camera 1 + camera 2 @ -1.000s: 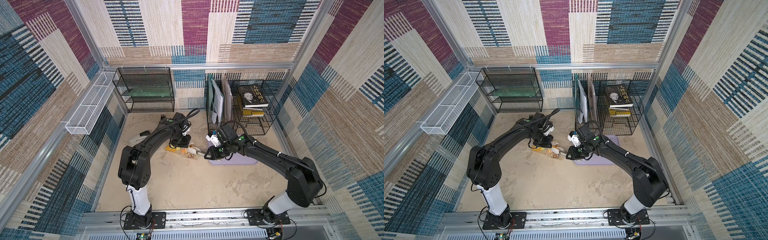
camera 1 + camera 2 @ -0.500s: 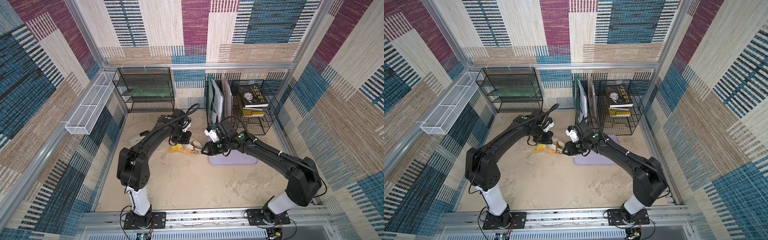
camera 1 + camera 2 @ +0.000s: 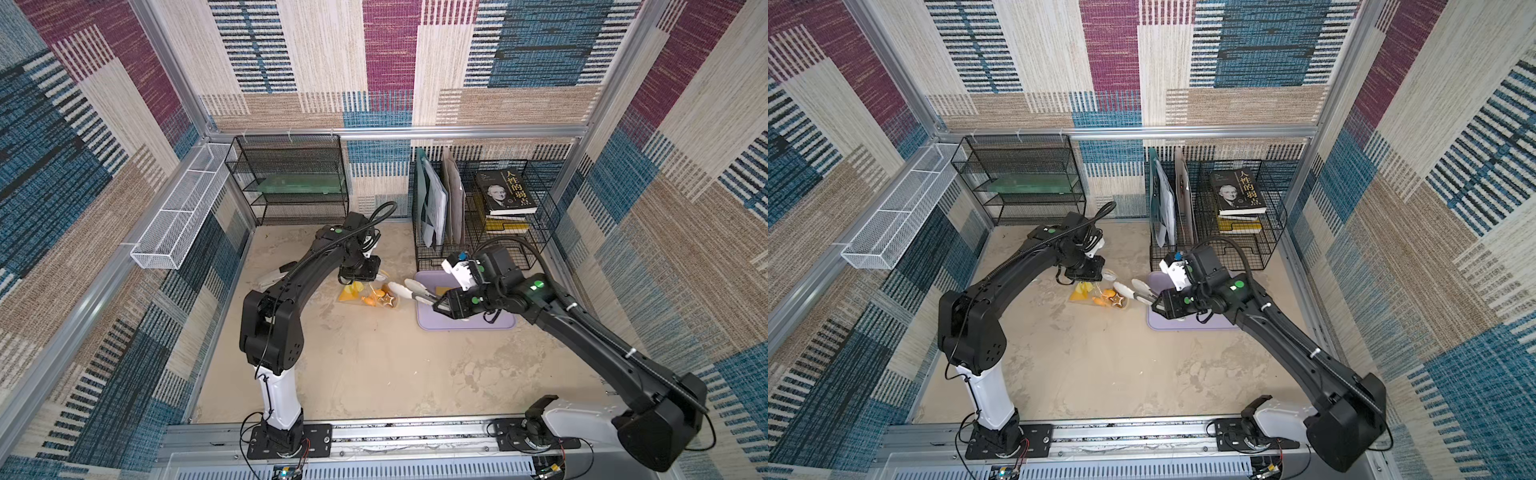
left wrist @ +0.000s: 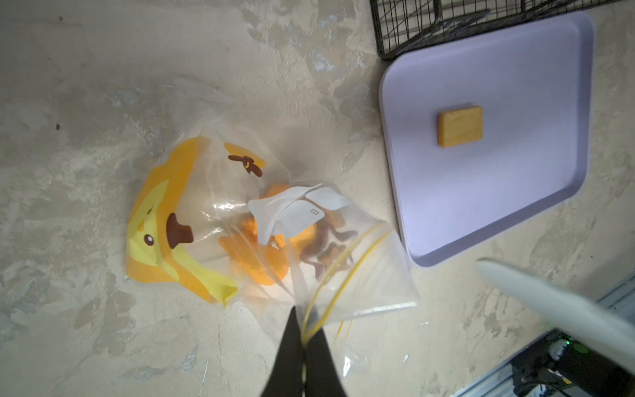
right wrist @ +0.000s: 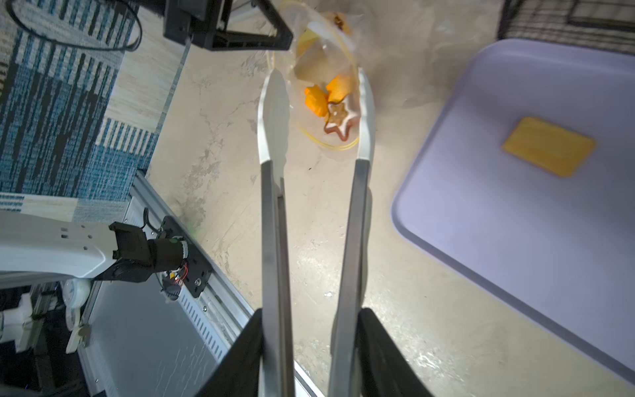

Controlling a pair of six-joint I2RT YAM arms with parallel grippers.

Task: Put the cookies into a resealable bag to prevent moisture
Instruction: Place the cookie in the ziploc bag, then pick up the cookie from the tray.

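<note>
The clear resealable bag [image 4: 206, 213] with its yellow print lies on the floor [image 3: 365, 296] [image 3: 1096, 296]. My left gripper [image 4: 304, 338] is shut on the bag's rim, pinching it by the yellow seal line and holding the mouth up. Orange cookies [image 4: 261, 256] and a brown star cookie [image 5: 338, 120] lie inside the bag. My right gripper [image 5: 311, 343] is part open, holding the metal tongs [image 5: 271, 206]. The tongs' white tips stand apart to the right of the bag's mouth with nothing between them. One square orange cookie [image 5: 548, 146] [image 4: 460, 125] lies on the lilac tray [image 5: 515, 240].
The lilac tray [image 3: 465, 323] sits right of the bag, in front of a black wire rack with books [image 3: 505, 195]. A black wire shelf [image 3: 291, 178] stands at the back and a white wire basket [image 3: 183, 208] hangs on the left wall. A white object [image 3: 272, 276] lies under the left arm.
The tongs have opened wider and my right gripper has drawn back from the bag toward the tray. My left gripper has kept its hold on the bag's rim.
</note>
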